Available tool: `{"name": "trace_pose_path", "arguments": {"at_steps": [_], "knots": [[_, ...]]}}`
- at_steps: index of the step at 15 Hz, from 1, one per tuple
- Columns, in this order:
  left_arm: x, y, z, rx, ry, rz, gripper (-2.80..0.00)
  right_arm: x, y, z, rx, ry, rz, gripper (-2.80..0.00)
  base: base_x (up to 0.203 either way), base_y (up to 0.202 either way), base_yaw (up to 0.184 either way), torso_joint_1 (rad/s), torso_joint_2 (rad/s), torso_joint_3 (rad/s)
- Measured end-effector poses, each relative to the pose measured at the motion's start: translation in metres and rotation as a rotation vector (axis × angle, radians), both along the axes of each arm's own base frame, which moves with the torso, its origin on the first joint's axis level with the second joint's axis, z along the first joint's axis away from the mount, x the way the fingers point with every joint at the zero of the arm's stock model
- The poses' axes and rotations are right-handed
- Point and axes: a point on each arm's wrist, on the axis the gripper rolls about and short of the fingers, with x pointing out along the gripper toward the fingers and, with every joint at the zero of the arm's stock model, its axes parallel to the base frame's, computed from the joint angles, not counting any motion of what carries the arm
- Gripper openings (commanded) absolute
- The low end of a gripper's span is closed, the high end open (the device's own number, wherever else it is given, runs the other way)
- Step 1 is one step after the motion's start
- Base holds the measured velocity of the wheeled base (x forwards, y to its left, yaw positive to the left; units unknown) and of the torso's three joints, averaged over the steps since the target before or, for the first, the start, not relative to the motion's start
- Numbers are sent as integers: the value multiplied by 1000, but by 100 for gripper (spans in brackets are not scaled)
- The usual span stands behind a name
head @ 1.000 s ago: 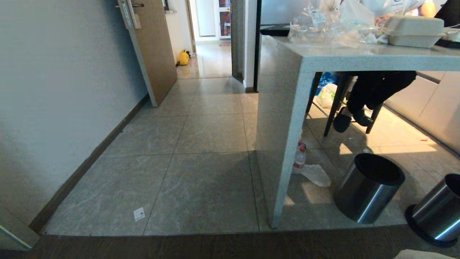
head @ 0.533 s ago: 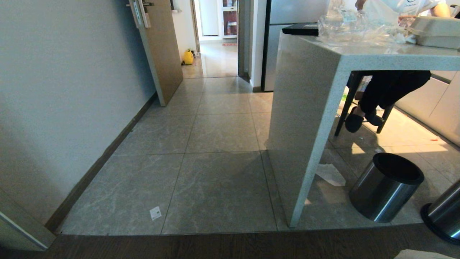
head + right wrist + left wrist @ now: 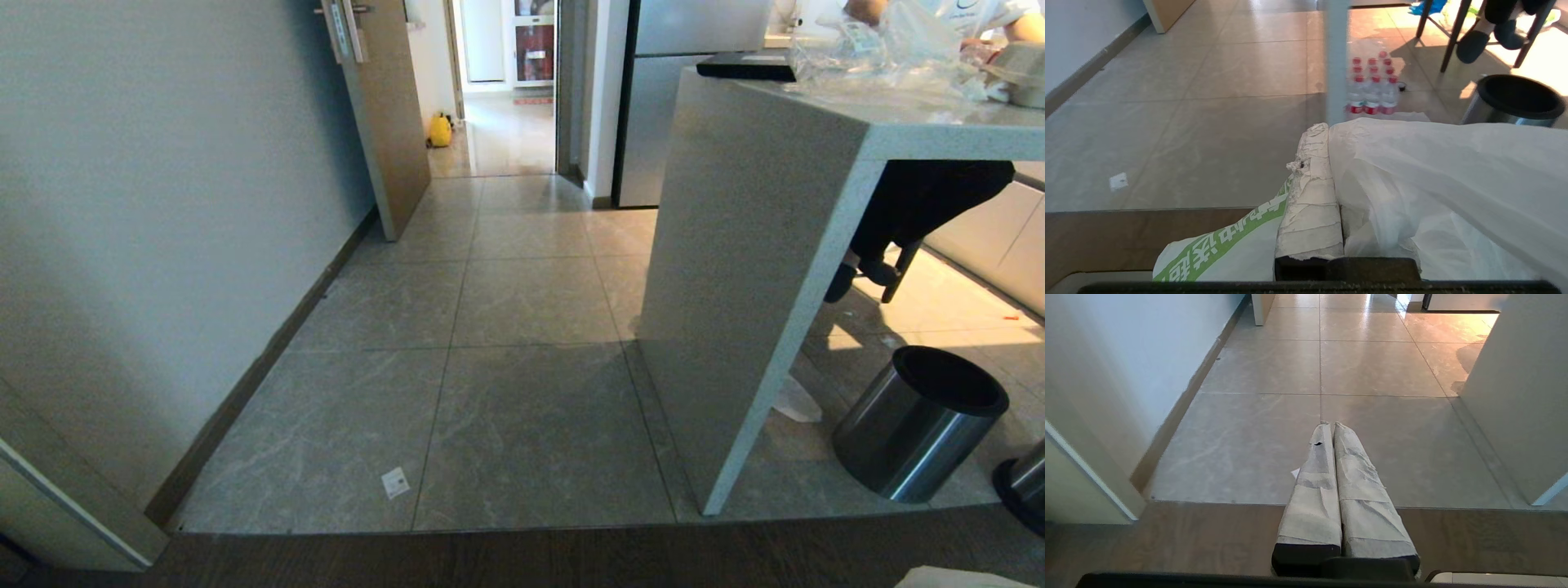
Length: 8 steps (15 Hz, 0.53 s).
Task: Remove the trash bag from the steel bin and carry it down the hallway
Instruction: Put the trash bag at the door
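The hallway (image 3: 522,327) fills most of the head view, its glossy grey marbled tiles running from a dark wood strip at 6 o'clock up to a lit doorway at 12 o'clock, with a white wall (image 3: 163,204) and dark baseboard along 9 o'clock and a brown door (image 3: 388,122) standing open at 11 o'clock. A speckled stone counter (image 3: 751,269) stands at 3 o'clock, its end panel reaching the floor and crumpled clear plastic (image 3: 882,49) lying on its top at 1 o'clock; a seated person's dark-trousered legs (image 3: 922,204) show beneath it. The steel bin (image 3: 918,425) stands on the tiles at 4 o'clock beside the counter's foot, its black rim open and no liner showing in it. In the right wrist view the trash bag (image 3: 1433,183), white and filmy with green print on one fold, drapes over and around the right gripper (image 3: 1327,130), whose taped fingers are pressed together on the film, so the bag hangs at the gripper and apart from the bin. The left gripper (image 3: 1329,425) points along the tiles, its fingers closed against each other with nothing between them. A wrapped pack of red-capped bottles (image 3: 1372,90) sits by the counter's foot, and a small white paper scrap (image 3: 396,482) lies on the tiles at 7 o'clock.
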Motion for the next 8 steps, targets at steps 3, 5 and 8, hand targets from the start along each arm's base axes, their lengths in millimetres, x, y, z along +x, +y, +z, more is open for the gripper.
{"name": "trace_pose_path", "arguments": {"at_steps": [3, 5, 8], "knots": [[0, 0, 0, 0, 0, 0, -280, 0, 0, 0, 0, 0, 0, -280, 0, 190, 0, 7, 4, 4], [0, 0, 0, 2, -1, 0, -280, 0, 0, 0, 0, 0, 1, -280, 0, 178, 1, 1, 2, 2], [0, 0, 0, 4, 0, 0, -280, 0, 0, 0, 0, 0, 1, -280, 0, 54, 1, 0, 2, 2]]}}
